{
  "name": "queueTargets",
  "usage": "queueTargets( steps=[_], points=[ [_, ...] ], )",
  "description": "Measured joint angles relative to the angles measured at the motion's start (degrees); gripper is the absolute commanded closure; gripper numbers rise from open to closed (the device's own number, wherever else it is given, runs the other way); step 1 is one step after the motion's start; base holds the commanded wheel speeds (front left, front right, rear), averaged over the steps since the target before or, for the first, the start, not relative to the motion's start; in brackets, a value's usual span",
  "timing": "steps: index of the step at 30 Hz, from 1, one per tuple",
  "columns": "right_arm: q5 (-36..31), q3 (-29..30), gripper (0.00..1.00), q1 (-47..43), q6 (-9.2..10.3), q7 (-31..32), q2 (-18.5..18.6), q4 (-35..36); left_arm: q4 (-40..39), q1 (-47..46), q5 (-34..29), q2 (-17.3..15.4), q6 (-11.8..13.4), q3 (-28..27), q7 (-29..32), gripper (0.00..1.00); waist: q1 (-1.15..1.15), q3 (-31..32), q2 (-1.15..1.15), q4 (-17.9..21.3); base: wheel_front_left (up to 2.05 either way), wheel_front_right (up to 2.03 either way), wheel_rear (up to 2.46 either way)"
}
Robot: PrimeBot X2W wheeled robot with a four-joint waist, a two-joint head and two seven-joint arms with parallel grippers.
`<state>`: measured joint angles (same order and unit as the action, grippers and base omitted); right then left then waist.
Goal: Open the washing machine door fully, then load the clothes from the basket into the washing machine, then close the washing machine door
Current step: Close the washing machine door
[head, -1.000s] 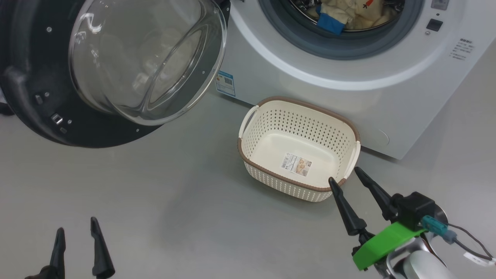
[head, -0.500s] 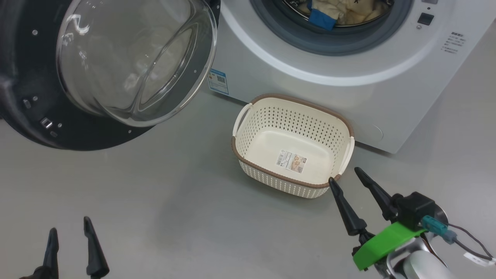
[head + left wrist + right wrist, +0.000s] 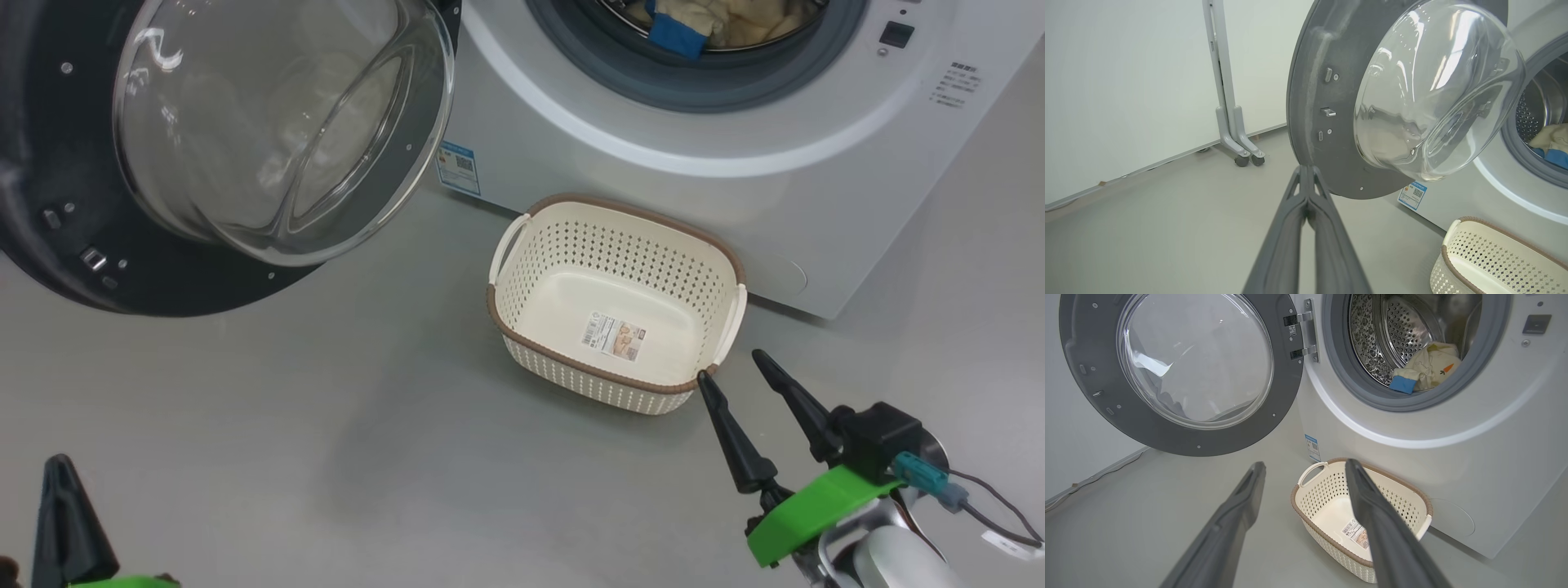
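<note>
status: door [image 3: 1182,367] swung wide open, hinged on left side of washing machine [image 3: 653,188], glass bowl facing out. clothes [image 3: 1429,369] are in the drum [image 3: 1396,330]: cream bundle w/ carrot print + blue patch, lying low at the front, just behind grey gasket [image 3: 1412,402]. basket [image 3: 620,257] upright on floor [image 3: 326,441], just in front of the machine, below the drum opening, right of the door. Inside it: bare bottom w/ label sticker [image 3: 614,336].

L side: left fingers [image 3: 1296,208] pressed tight together tip to tip, nothing between them. Head view has them low at lower left over bare floor, well apart from basket and clothes, w/ a clear gap to the door. Left wrist view: tips line up w/ door's lower rim, below the latch [image 3: 1327,111]. That's overlap in view only, no contact going by head view.

R side: right fingers [image 3: 729,429] spread wide, holding nothing. Head view: one tip sits right at basket's near-right corner rim, other tip just off to the right over floor. Touching rim or not, can't tell. Right wrist view: fingers point toward the machine, basket seen between them, one finger crossing in front of basket's right half. clothes well apart from these fingers, up in the drum beyond the basket. door well apart, off to the left.
</note>
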<state>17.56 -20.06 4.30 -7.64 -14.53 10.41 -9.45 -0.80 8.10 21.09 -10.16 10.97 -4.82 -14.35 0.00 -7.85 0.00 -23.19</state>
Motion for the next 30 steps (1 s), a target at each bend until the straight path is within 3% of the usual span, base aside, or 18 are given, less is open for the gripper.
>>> queueTargets(
  steps=[4, 9, 13, 20, 30],
  points=[
    [0.00, 0.05, 0.00, 0.00, 0.00, 0.00, -0.01, 0.11, -0.02, -1.68, 2.22, -0.91, -0.89, -2.09, 0.00, 1.00, 0.00, -0.13, 0.00, -0.08, 0.00, 0.00, 0.00],
    [-0.01, 0.33, 0.00, 0.01, 0.00, 0.00, -0.01, 0.19, -0.09, -8.15, 11.99, -1.89, -3.53, -8.61, 0.87, 1.00, 0.00, -0.48, 0.00, -0.14, 0.00, 0.00, 0.00],
    [-0.01, 0.36, 0.00, 0.01, 0.00, 0.00, 0.03, 0.47, 1.41, -13.79, 17.05, -5.91, -4.97, -13.56, 2.60, 1.00, 0.00, -0.95, 0.00, 0.10, 0.00, 0.00, 0.00],
    [-0.01, 0.96, 0.00, 0.10, 0.00, 0.53, 0.60, 1.51, 10.56, -27.48, 27.07, -12.74, -7.99, -19.00, 8.38, 1.00, 0.00, -2.56, 0.00, 0.89, 0.00, 0.00, 0.00],
    [-0.53, 1.24, 0.00, 1.16, 0.00, 1.88, 1.90, 3.08, 26.80, -41.79, 38.27, -17.66, -11.00, -23.72, 14.95, 1.00, 0.00, -5.26, 0.00, 2.08, 0.00, 0.00, 0.00]
  ],
)
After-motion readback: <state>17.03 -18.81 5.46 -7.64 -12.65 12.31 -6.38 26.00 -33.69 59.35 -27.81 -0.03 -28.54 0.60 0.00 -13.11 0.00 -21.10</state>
